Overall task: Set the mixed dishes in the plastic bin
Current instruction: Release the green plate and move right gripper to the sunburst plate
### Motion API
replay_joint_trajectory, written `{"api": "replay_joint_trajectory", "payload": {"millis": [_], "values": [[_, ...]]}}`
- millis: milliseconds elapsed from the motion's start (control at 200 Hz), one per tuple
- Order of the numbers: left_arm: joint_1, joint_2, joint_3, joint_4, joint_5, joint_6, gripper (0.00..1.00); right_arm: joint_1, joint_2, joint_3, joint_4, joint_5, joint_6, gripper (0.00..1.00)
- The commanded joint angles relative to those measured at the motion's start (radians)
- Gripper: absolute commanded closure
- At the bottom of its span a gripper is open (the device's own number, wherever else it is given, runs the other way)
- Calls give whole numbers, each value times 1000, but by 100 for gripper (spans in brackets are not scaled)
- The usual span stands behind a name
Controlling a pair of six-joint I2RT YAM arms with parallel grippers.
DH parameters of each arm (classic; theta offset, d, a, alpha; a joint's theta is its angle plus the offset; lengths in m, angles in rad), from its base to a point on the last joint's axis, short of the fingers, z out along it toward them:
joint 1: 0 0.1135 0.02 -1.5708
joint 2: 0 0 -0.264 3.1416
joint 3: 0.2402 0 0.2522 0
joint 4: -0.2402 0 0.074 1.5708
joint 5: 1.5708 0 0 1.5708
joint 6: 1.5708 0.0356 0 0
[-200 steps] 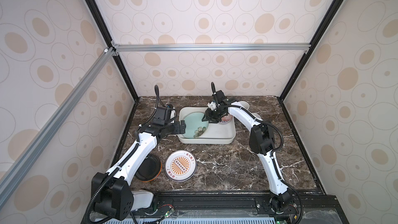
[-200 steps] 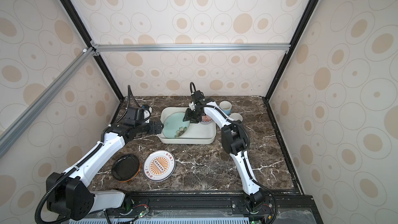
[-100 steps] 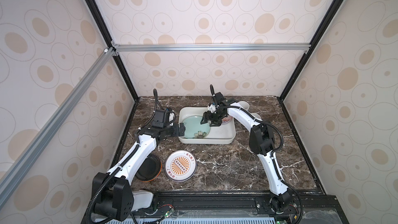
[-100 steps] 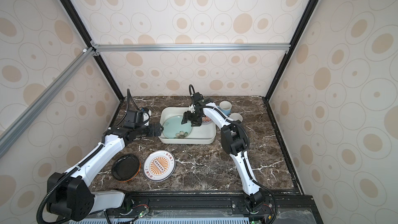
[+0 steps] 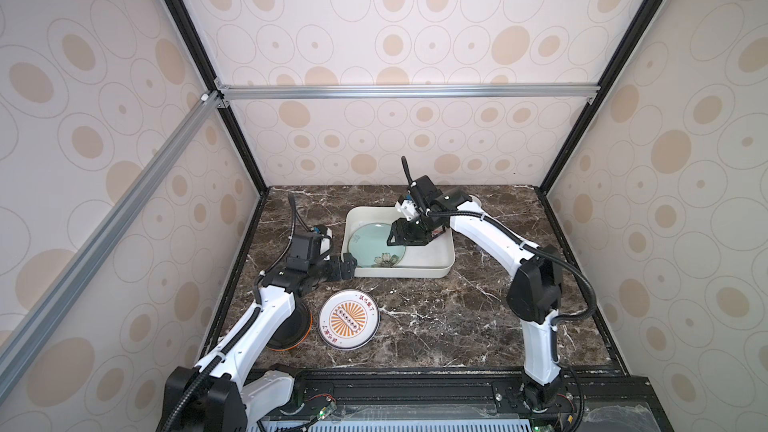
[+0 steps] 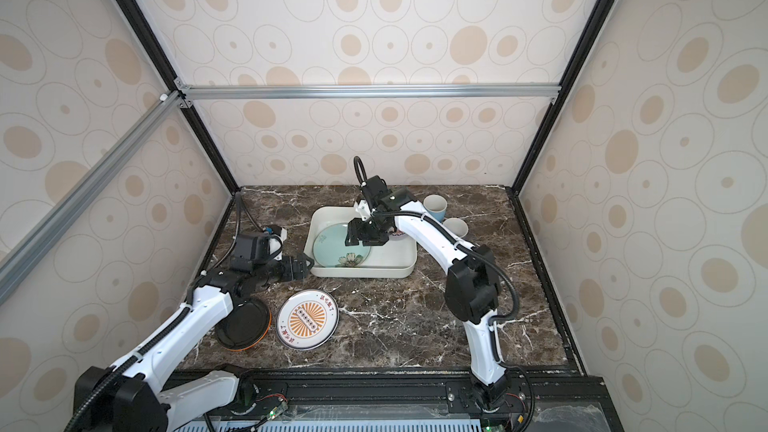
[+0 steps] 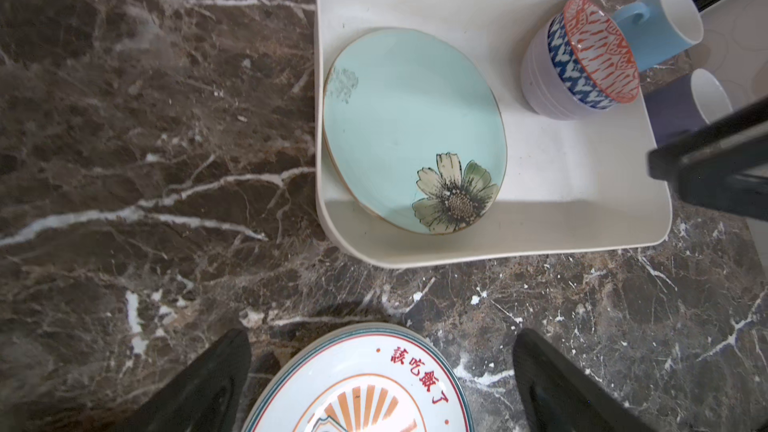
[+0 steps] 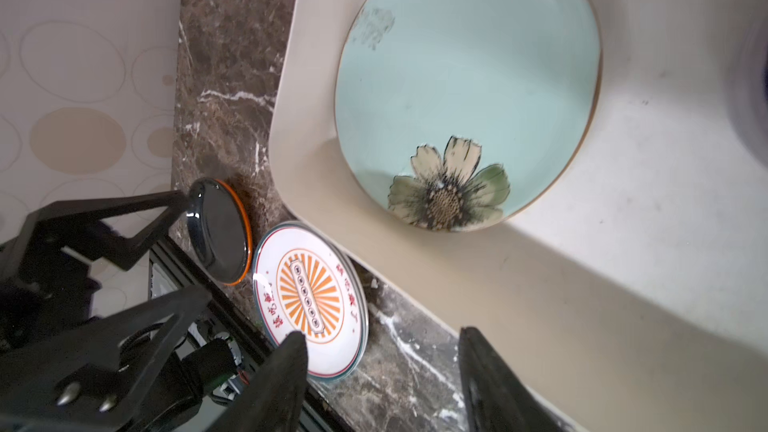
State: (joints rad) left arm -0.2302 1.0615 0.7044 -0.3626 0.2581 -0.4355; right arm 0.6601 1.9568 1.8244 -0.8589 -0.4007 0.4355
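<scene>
The white plastic bin holds a teal flowered plate against its left wall and a red-patterned bowl nested in a lavender bowl at its far right. My right gripper hovers open above the teal plate, with nothing between its fingers. My left gripper is open and empty at the bin's near left corner, above the far rim of the orange-sunburst plate. An orange/black plate lies partly under my left arm. A light blue mug and a lavender mug stand on the table beside the bin's far right corner.
The dark marble table is enclosed by patterned walls on three sides, with black frame posts at the back corners. A black rail runs along the front edge. Bare marble lies in front of the bin and to its right.
The teal plate has settled lower in the bin. My left gripper has drawn back from the bin's left wall toward the front. My right gripper has shifted slightly toward the bin's middle.
</scene>
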Motion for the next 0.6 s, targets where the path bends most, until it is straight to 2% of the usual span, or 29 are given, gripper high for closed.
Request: {"api": "replay_joint_trajectory", "payload": {"millis": [0,125,255,405,490,595], "values": [[-2,-93,-91,56,37,-98,1,52,-89,-198,109,-6,40,43],[-46,-162,-146,53,-9,-147,1,117,-167,-377,193,24,78,46],[-89,-167,-178,58,-48,-189,1,188,-191,-509,294,33,132,46],[-146,-188,-244,89,-79,-252,1,227,-167,-601,403,31,195,47],[-176,-233,-267,70,-149,-293,3,228,-162,-645,479,16,227,47],[-193,-308,-293,31,-225,-349,3,228,-154,-641,478,18,216,47]]}}
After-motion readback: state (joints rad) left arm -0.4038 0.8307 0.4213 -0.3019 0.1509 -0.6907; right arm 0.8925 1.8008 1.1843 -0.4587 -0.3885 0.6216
